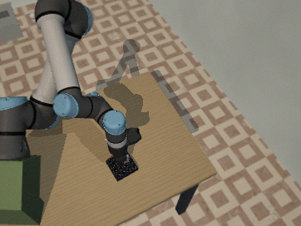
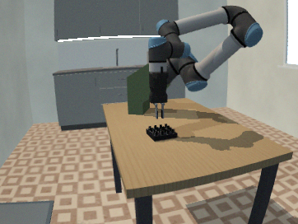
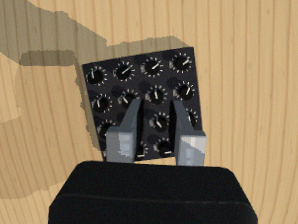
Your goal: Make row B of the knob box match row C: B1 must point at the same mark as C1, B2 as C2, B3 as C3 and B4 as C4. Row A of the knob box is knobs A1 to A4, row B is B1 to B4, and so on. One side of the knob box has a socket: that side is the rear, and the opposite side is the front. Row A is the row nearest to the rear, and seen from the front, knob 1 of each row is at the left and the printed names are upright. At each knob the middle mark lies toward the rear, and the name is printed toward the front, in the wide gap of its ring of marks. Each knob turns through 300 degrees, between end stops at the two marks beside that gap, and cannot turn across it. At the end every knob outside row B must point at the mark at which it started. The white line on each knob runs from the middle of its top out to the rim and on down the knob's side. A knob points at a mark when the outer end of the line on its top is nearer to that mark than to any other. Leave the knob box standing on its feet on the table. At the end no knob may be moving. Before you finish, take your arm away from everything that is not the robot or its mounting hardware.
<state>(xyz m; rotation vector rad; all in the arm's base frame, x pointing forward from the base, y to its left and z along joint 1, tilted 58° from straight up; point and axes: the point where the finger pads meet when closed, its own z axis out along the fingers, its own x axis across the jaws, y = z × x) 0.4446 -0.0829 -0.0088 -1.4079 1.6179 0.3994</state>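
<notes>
From the exterior view I see my pincer (image 2: 160, 110) hanging straight down above the knob box (image 2: 161, 133), its fingertips clear of the knobs with a gap of air under them. The fingers stand partly spread and pinch nothing.

The knob box sits on the wooden tabletop (image 2: 214, 162), flat on its base. In the top view it (image 1: 123, 167) lies toward the 6 o'clock edge of the tabletop (image 1: 175, 137), just at 6 o'clock of the wrist, which covers part of it.

Through the wrist camera I look down on the box (image 3: 141, 103), slightly rotated against the frame, its far corner at about 1 o'clock. The two grey fingers come up from 6 o'clock and overlap the nearest rows of knobs; at least two knobs show in the slot between them. The far row at 12 o'clock is fully visible, with white lines on the knob tops, but I cannot read the printed names or tell which marks they point at.

A green block (image 2: 137, 92) stands on the tabletop at the arm's base.
</notes>
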